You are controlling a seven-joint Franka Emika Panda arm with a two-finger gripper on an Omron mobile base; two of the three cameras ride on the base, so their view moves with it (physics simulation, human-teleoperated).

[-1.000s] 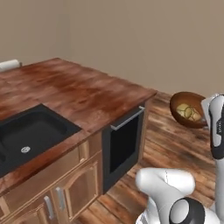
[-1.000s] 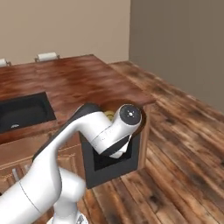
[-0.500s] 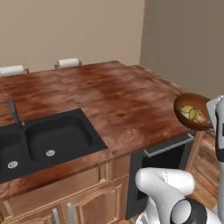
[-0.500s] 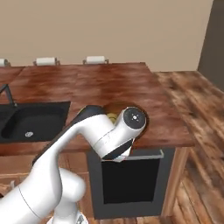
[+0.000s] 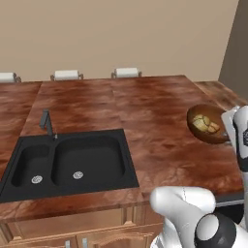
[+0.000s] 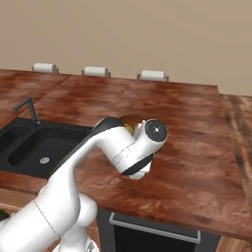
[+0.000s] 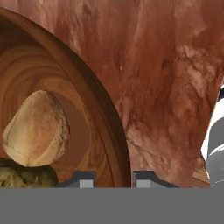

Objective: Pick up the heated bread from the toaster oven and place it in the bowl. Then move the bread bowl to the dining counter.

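Observation:
The dark-brown wooden bowl (image 5: 208,124) hangs over the right part of the dining counter (image 5: 145,109), held by its rim. In the hand view my gripper (image 7: 114,178) is shut on the bowl's rim (image 7: 111,140), one fingertip inside and one outside. The bread (image 7: 37,131), a rounded golden-brown bun, lies inside the bowl with a lumpy darker piece (image 7: 24,175) beside it. From the left base, the bread (image 5: 205,125) shows in the bowl. My arm (image 6: 128,152) hides most of the bowl from the right base. The toaster oven is out of view.
A black double-basin sink (image 5: 72,160) with a black tap (image 5: 47,123) is set into the counter's left half. White chair backs (image 5: 66,75) line the counter's far edge. A dark appliance front (image 6: 152,235) sits under the counter's near edge.
The base has swung round, so the whole scene shifted: the counter now lies square in front. The held bowl, earlier over the wooden floor, is now over the counter.

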